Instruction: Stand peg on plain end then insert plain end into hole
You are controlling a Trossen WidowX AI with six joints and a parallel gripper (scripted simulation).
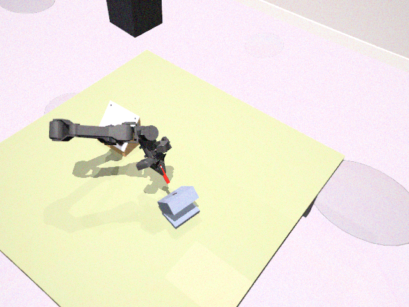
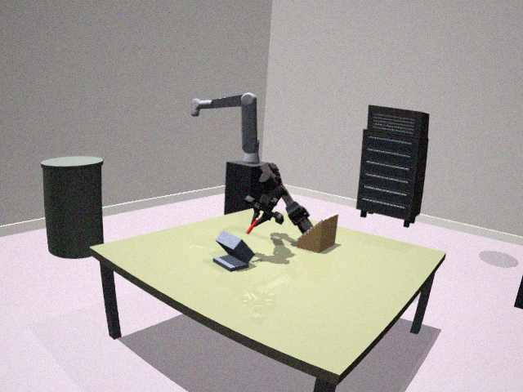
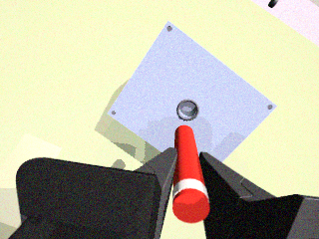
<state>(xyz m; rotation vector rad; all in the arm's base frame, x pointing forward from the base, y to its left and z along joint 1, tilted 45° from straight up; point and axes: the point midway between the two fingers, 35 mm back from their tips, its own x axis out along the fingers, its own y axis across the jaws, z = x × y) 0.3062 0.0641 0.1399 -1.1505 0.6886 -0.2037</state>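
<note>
While the gripper [image 1: 162, 170] [image 2: 256, 220] [image 3: 186, 157] pinches the red peg [image 1: 166, 176] [image 2: 252, 225] [image 3: 187, 161] tight, the white band [image 3: 190, 187] sits behind its jaws. The plain end pokes out ahead, near the blue panel's [image 1: 178, 199] [image 2: 234, 244] [image 3: 199, 75] round hole [image 3: 187, 110] but outside it.

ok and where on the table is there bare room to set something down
Widest: the stretch of table from the sloped panel to its right-hand corner in the top view. Crowded: between panel and wooden wedge, where the fingers hold the peg.
</note>
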